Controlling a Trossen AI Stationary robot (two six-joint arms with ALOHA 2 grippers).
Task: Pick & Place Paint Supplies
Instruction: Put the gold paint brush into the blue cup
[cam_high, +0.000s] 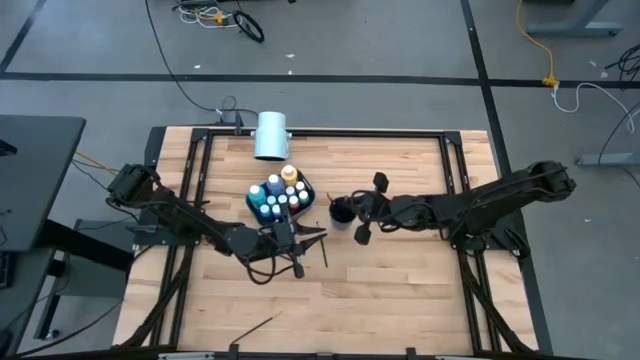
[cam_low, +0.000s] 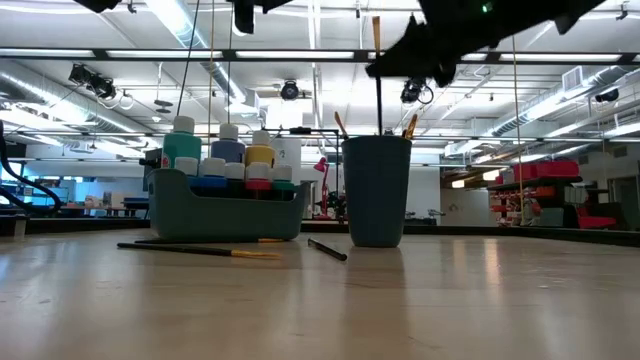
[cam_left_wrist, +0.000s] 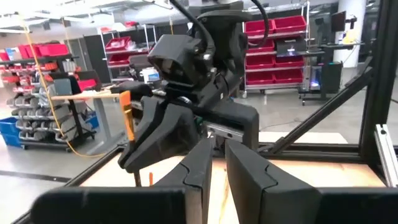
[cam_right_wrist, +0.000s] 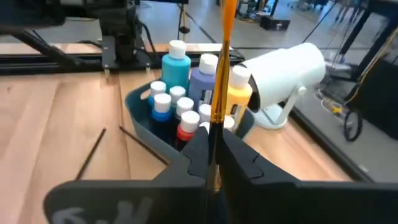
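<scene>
Wood-slat table (cam_high: 400, 290): teal caddy (cam_high: 281, 197) of paint bottles near center, dark cup (cam_high: 341, 212) just beside it at 3 o'clock. White cylinder (cam_high: 271, 135) lies at 12 o'clock by the far edge. Loose brushes: (cam_high: 322, 248) at the caddy's 5 o'clock, (cam_high: 258, 326) near the 7 o'clock edge.

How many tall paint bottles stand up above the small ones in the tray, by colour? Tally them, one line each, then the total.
Teal bottle: 1
Blue bottle: 1
Yellow bottle: 1
Total: 3 tall bottles, all upright at the back of the tray.
</scene>
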